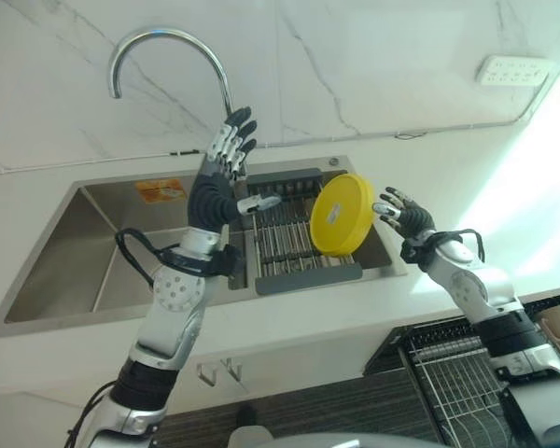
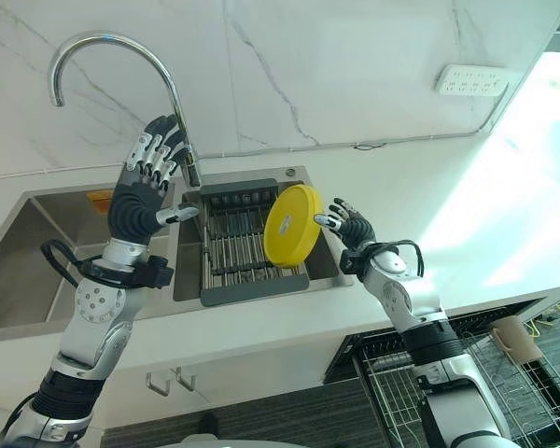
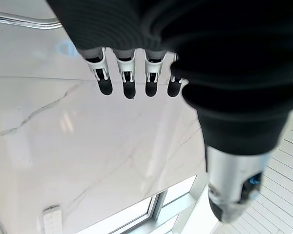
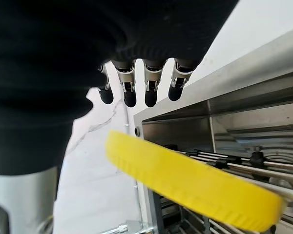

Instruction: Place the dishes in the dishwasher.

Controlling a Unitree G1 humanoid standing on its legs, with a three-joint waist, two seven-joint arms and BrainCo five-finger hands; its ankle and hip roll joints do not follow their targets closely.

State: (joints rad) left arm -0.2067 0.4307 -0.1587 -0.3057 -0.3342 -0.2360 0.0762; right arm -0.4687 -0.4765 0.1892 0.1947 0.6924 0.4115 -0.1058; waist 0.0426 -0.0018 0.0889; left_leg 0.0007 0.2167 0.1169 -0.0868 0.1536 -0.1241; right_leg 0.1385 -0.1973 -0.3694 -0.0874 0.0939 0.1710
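A round yellow plate (image 1: 342, 215) stands on edge, tilted, over the dark dish rack (image 1: 285, 245) in the sink's right basin. My right hand (image 1: 406, 217) is just to the right of the plate's rim with fingers spread and open; I cannot tell whether the fingertips touch it. In the right wrist view the straight fingers (image 4: 151, 83) reach out above the plate (image 4: 195, 180). My left hand (image 1: 226, 159) is raised, open and holding nothing, in front of the tap's base above the sink's divider. Its fingers (image 3: 127, 78) point toward the marble wall.
A curved chrome tap (image 1: 159, 42) rises behind the steel sink (image 1: 75, 261). The dishwasher's pulled-out wire basket (image 2: 467, 373) lies at lower right, below the white counter's edge, with a beige item (image 2: 513, 341) in it. A wall socket (image 1: 513, 70) sits at upper right.
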